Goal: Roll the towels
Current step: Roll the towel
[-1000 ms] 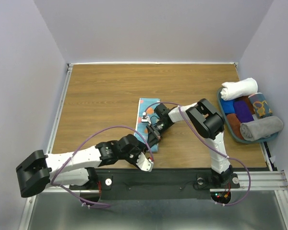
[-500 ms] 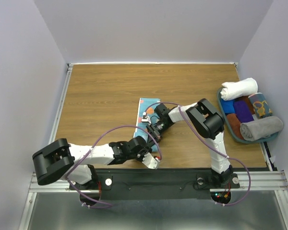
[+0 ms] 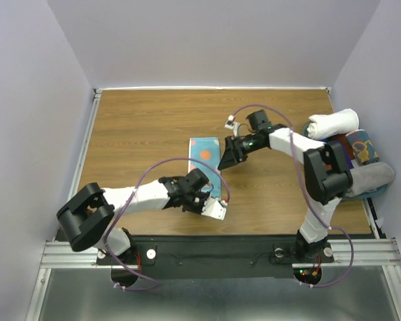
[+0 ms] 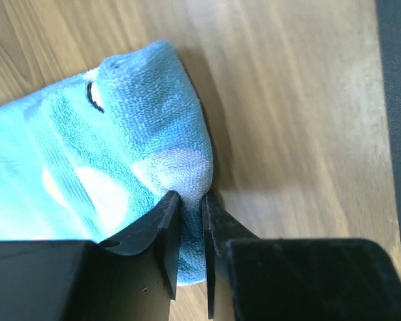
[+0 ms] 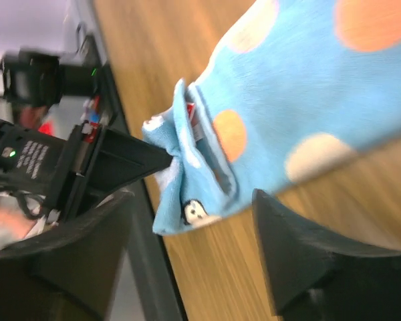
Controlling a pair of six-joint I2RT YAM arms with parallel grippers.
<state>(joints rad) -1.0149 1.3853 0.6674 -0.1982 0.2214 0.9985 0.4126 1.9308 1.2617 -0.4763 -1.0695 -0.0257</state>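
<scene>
One end of the blue towel (image 4: pixel 113 127) sits pinched in your left claw (image 4: pixel 191 208), ready for rolling; your right claw (image 5: pixel 194 200) gapes empty.

One light blue towel (image 3: pixel 204 148), terry cloth with orange and pale yellow dots, is folded into a narrow strip. It lies flat mid-table (image 3: pixel 140 127), long axis running away from the arm bases. Its near end is bunched and raised, pinched in the left gripper (image 4: pixel 191 204).
</scene>
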